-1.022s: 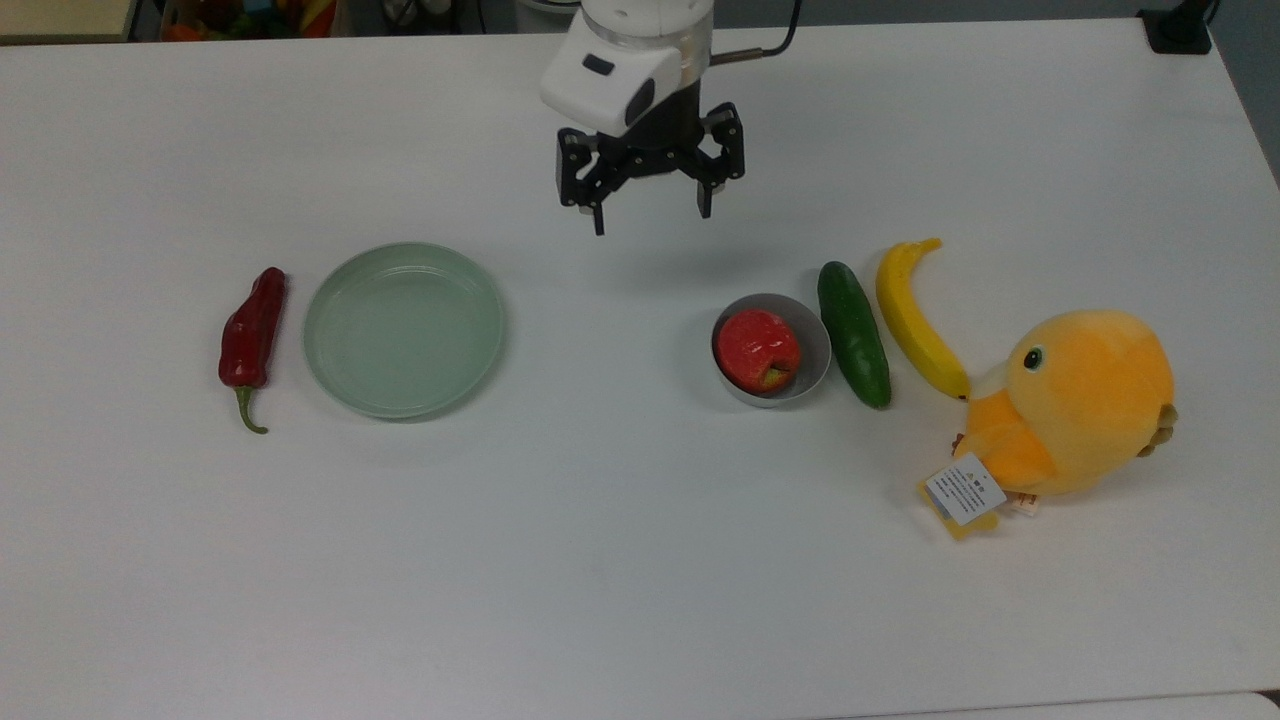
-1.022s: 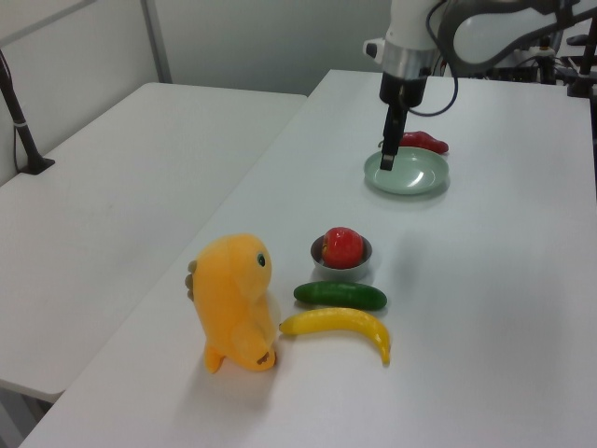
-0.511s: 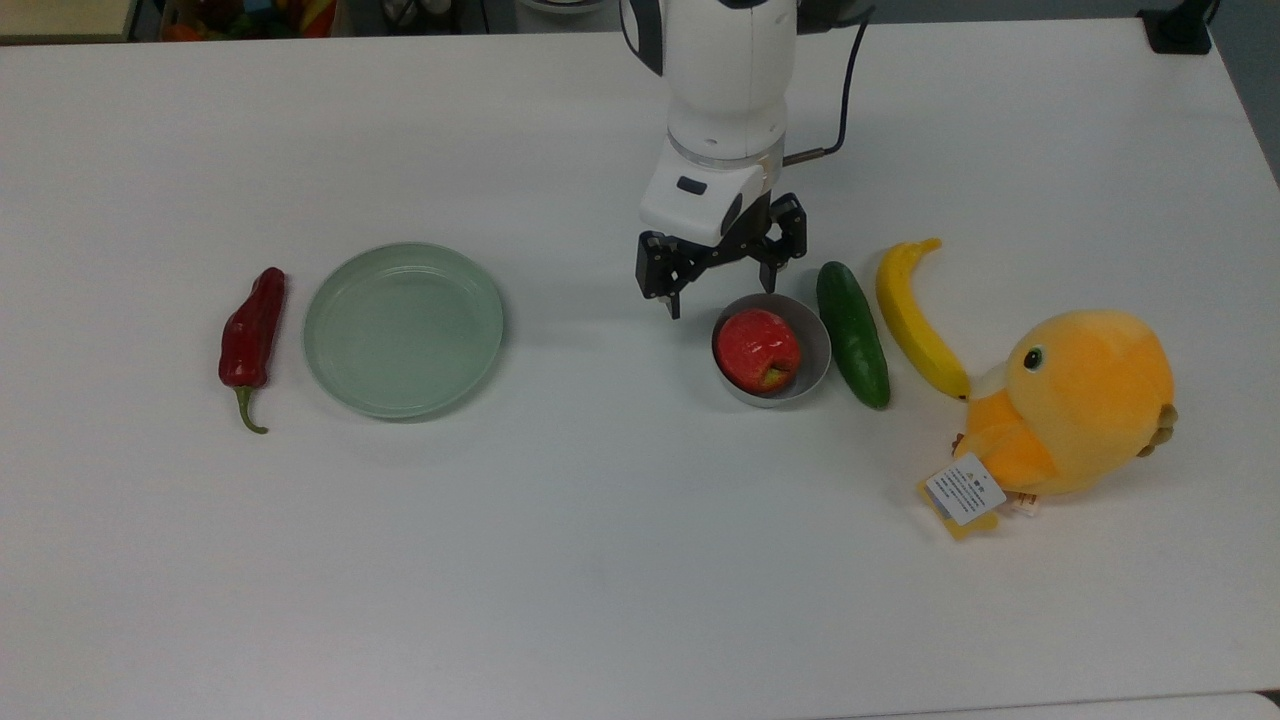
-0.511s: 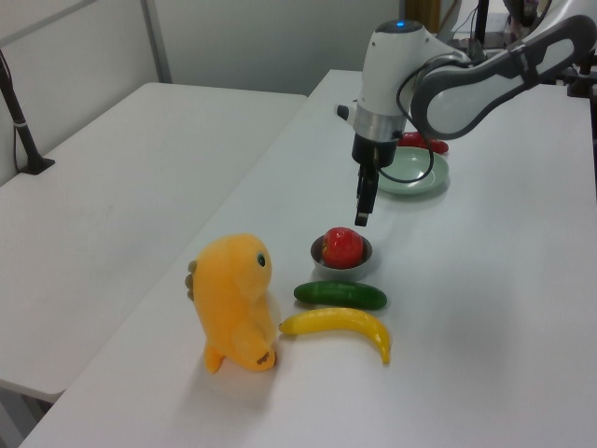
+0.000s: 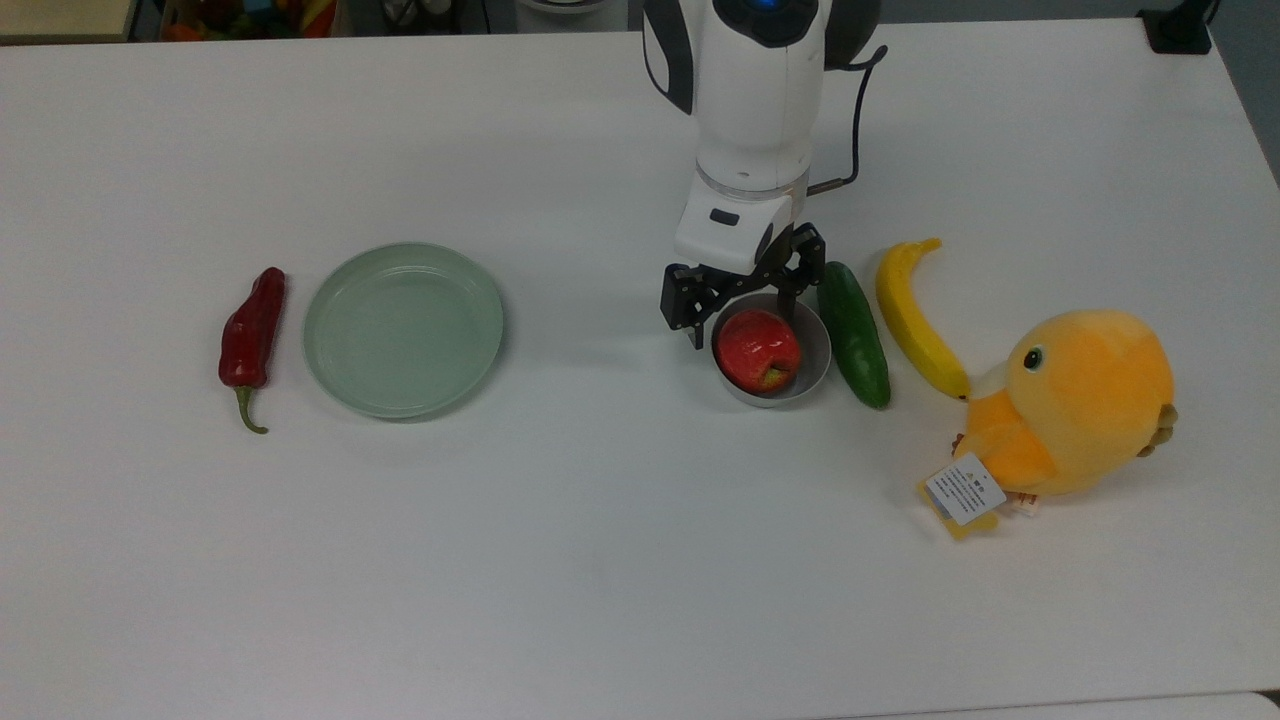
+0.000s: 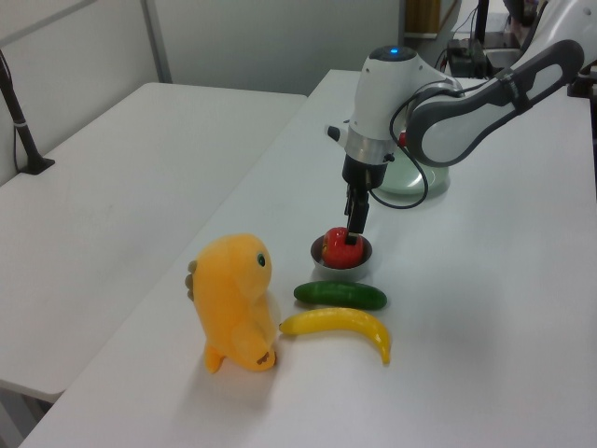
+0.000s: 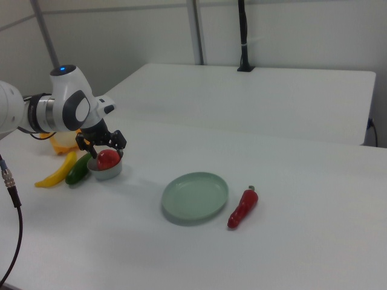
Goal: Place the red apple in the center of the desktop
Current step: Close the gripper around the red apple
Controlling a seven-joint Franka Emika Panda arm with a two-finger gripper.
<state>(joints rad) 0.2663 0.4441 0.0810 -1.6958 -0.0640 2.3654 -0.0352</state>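
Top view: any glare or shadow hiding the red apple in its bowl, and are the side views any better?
Top view: even light, no glare; the round red apple in the small grey bowl is clear, the open black end effector overlapping its upper edge. Left view: a finger crosses it. Right view: apple small but unshadowed.

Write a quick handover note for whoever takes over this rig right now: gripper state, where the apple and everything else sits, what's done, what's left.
Gripper: open, lowered at the far rim of the small grey bowl, fingers straddling the rim near the red apple, nothing held.
Red apple: sits in the grey bowl, toward the top view's right of the desktop.
Nearby: cucumber lies right beside the bowl, then banana and orange plush toy. Pale-green plate and red chili pepper lie toward the top view's left.
Done: approach to the apple.
Left: grasp the apple, lift it out, set it on the bare middle of the desktop, release.
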